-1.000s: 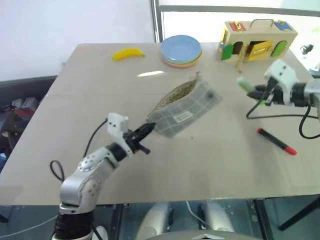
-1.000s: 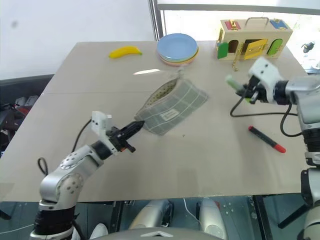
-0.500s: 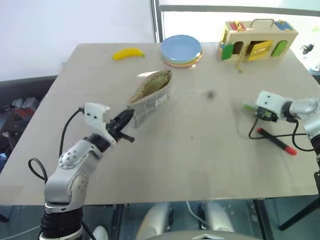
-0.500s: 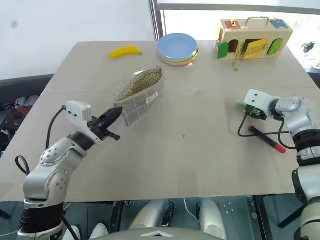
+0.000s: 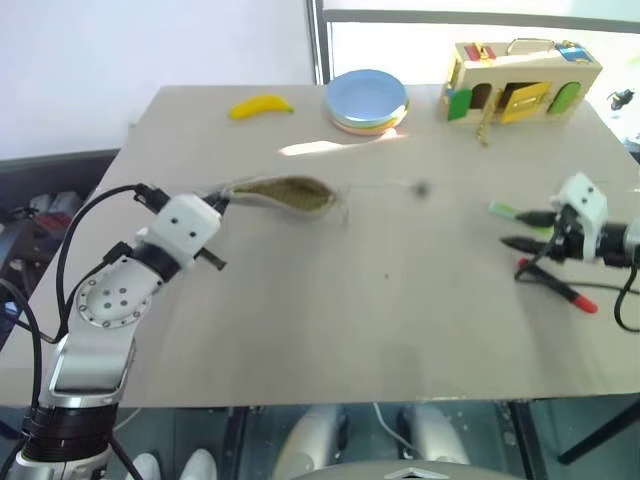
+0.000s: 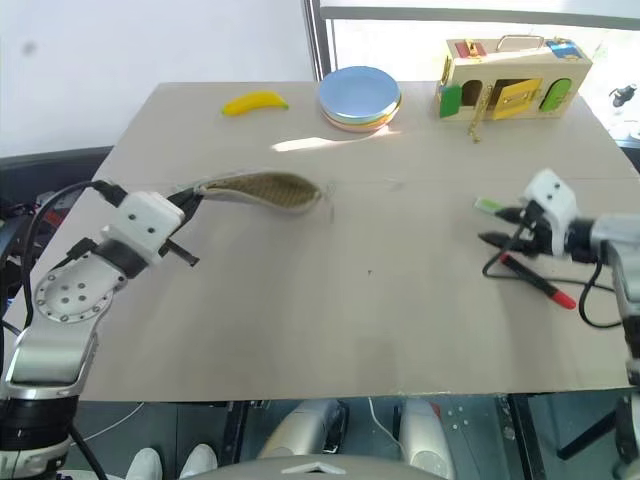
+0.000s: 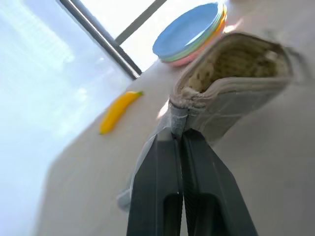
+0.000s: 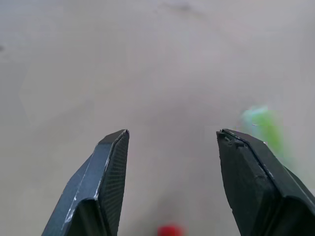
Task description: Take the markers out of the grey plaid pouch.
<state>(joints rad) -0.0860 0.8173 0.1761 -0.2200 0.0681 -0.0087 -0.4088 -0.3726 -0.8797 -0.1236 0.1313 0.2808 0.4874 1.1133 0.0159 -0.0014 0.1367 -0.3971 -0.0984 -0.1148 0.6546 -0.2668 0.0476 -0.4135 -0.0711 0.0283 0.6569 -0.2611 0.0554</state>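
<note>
My left claw [image 7: 179, 142] pinches the soft grey plaid fabric pouch [image 5: 285, 194]; my right claw [image 8: 170, 142] gapes empty beside the green-ended marker [image 5: 508, 210] and the black red-tipped marker [image 5: 560, 287] on the counter [image 5: 400, 300].

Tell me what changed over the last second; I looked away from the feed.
The right tool let go of the green marker, which now lies on the table near the red marker, and stands open. The left tool, clamped on the grey plaid pouch, swung it left and rolled it mouth-up. Banana, plates and toy house stayed put.
</note>
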